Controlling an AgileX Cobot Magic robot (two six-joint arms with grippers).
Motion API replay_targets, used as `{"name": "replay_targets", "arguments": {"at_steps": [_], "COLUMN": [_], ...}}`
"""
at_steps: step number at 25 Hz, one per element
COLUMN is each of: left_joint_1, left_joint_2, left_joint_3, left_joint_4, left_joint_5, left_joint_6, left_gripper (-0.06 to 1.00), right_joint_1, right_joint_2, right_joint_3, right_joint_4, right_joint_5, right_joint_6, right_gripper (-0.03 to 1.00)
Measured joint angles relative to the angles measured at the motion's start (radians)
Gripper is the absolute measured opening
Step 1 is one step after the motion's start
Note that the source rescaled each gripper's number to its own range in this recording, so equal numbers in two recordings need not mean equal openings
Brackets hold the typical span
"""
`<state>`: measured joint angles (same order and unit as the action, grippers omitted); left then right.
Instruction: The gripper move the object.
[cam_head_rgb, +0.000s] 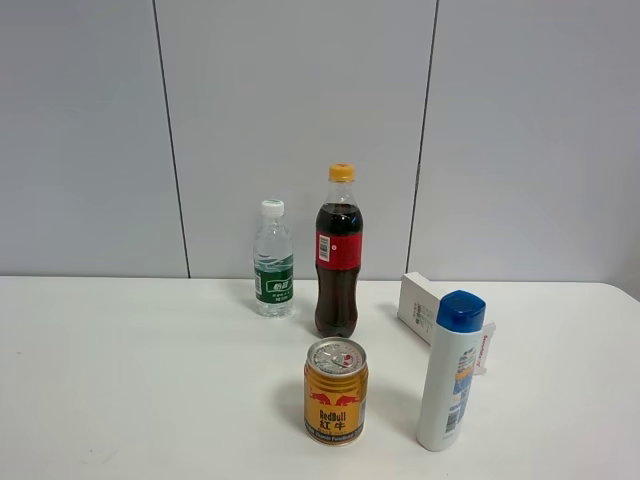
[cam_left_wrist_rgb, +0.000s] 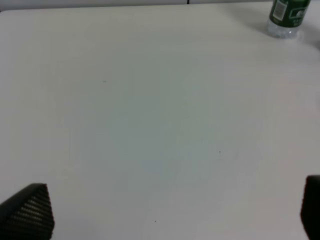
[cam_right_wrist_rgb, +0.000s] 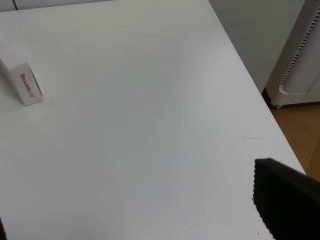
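- The left black ribbed gripper (cam_left_wrist_rgb: 170, 210) hangs over bare white worktop (cam_left_wrist_rgb: 150, 115) with its fingers spread wide, one at each lower corner of its wrist view, holding nothing.
- The right black gripper (cam_right_wrist_rgb: 135, 210) shows one dark finger (cam_right_wrist_rgb: 287, 200) near the worktop's edge; its jaws look parted and empty.
- The flat white cardboard box with red lettering (cam_head_rgb: 432, 310) lies toward the right of the worktop, well apart from both grippers, behind the white blue-capped bottle (cam_head_rgb: 452, 370).
- A gold Red Bull can (cam_head_rgb: 336, 391) stands in front of a dark cola bottle (cam_head_rgb: 338, 255) and a clear green-labelled water bottle (cam_head_rgb: 273, 260).
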<state>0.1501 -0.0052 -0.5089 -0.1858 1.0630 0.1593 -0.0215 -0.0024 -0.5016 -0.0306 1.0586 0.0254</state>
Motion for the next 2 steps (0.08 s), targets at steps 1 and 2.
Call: {"name": "replay_targets", "arguments": {"at_steps": [1, 2], "left_joint_1": [0.0, 0.0], "left_joint_2": [0.0, 0.0], "left_joint_3": [0.0, 0.0], "left_joint_4": [0.0, 0.0], "left_joint_5": [0.0, 0.0], "left_joint_6": [0.0, 0.0], "left_gripper": [1.0, 1.0], "right_joint_1": [0.0, 0.0], "right_joint_2": [0.0, 0.0], "right_joint_3": [0.0, 0.0], "right_joint_4": [0.0, 0.0], "right_joint_5": [0.0, 0.0], "right_joint_6": [0.0, 0.0], "right_gripper": [1.0, 1.0]}}
